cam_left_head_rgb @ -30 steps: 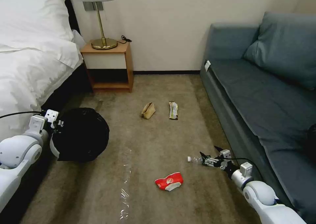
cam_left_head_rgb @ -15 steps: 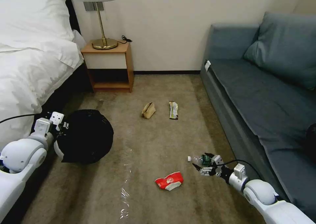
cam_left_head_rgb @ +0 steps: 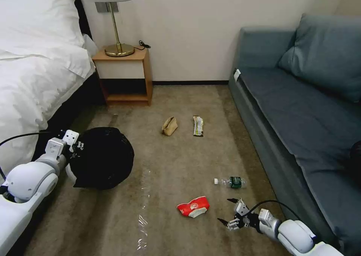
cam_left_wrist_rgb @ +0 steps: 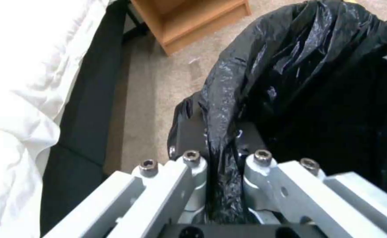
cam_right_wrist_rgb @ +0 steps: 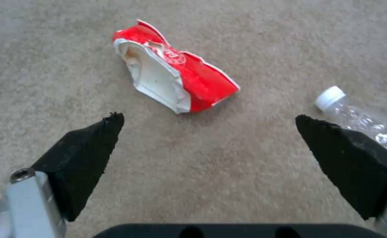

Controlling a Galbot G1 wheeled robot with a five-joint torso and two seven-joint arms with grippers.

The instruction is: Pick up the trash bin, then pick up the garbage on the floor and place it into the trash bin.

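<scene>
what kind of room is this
Most likely a hotel-style bedroom: a bed with white linen, a wooden nightstand with a brass lamp, and a blue-grey sofa on carpet.

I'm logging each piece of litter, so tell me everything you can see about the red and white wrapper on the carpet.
The red-and-white wrapper is a crumpled, flattened piece that looks like thin card or coated paper: glossy red outside with a round white logo, plain white inside where it is torn open. It lies on the tan carpet, touching nothing else. The clear bottle lies apart from it, and the right gripper, open, is beside it, pointed its way without contact.
</scene>
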